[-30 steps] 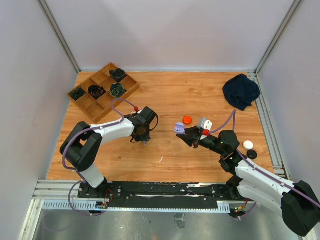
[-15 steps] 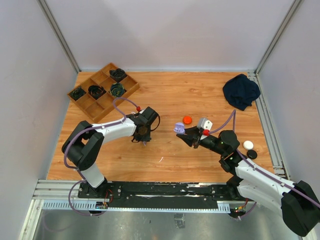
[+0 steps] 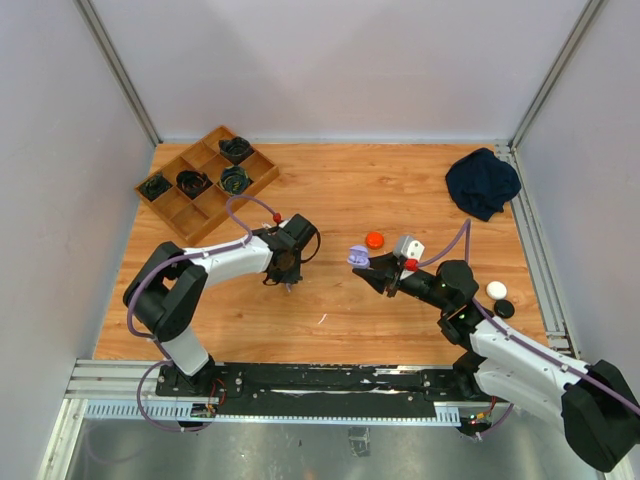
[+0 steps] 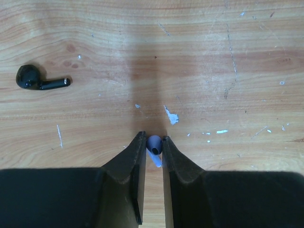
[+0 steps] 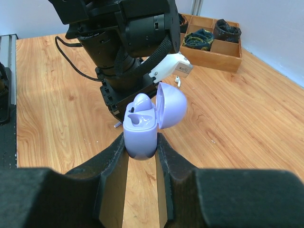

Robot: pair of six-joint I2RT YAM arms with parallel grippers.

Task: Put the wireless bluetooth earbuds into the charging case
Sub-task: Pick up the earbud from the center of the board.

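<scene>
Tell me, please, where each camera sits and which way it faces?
Top external: above and behind the bases, looking down on the table; both arms show.
Left wrist: on the left gripper, facing down at the table; its fingers pinch a lavender earbud.
Right wrist: on the right gripper, facing the left arm; its fingers hold the open lavender case.
Shared: top external and right wrist both show that case.

Can't see full stem of lavender earbud (image 4: 155, 143), buried between left gripper (image 4: 153, 137) fingers at bottom centre. Top view: too small to spot. Right arm (image 3: 540, 365) cropped lower right.
</scene>
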